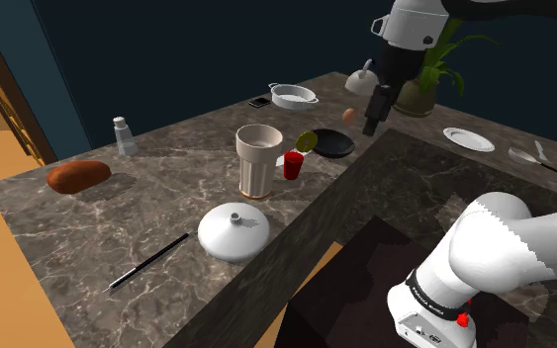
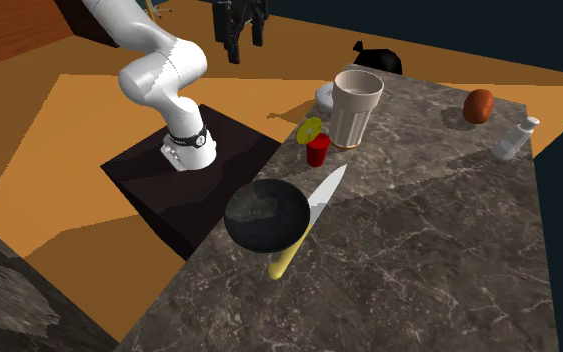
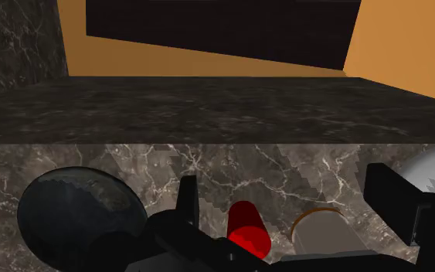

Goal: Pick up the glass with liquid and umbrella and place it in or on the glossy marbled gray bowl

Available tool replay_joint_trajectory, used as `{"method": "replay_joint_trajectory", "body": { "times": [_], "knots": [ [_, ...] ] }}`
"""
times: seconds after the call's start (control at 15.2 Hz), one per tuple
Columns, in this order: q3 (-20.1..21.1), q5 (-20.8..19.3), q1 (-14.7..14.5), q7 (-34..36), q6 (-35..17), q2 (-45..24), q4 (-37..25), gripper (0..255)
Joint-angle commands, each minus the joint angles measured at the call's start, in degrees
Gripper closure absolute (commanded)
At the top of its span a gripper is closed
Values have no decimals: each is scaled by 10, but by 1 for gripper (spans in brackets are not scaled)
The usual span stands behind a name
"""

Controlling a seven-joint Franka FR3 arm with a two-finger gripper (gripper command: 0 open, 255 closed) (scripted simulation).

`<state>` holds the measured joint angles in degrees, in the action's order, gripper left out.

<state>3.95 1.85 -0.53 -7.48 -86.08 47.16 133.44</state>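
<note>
Well below and apart from the claw (image 1: 372, 129), red glass (image 1: 293, 166)

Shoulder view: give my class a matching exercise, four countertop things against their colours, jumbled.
Things:
1 glass
2 bowl
3 loaf
4 lid

Colours:
A white
B dark grey
C red
D brown

Pairs: 1-C, 2-B, 3-D, 4-A
</note>
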Motion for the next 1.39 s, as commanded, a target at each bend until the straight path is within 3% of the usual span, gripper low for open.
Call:
{"method": "replay_joint_trajectory", "body": {
  "times": [0.0,0.53,1.12,1.32],
  "knots": [
    [0,0,0,0,0,0,0,0],
    [12,7,0,2,-136,-144,-8,0],
    [25,3,-1,7,-254,-332,-78,0],
    [12,0,-16,10,-272,-339,-67,0]
  ]
}}
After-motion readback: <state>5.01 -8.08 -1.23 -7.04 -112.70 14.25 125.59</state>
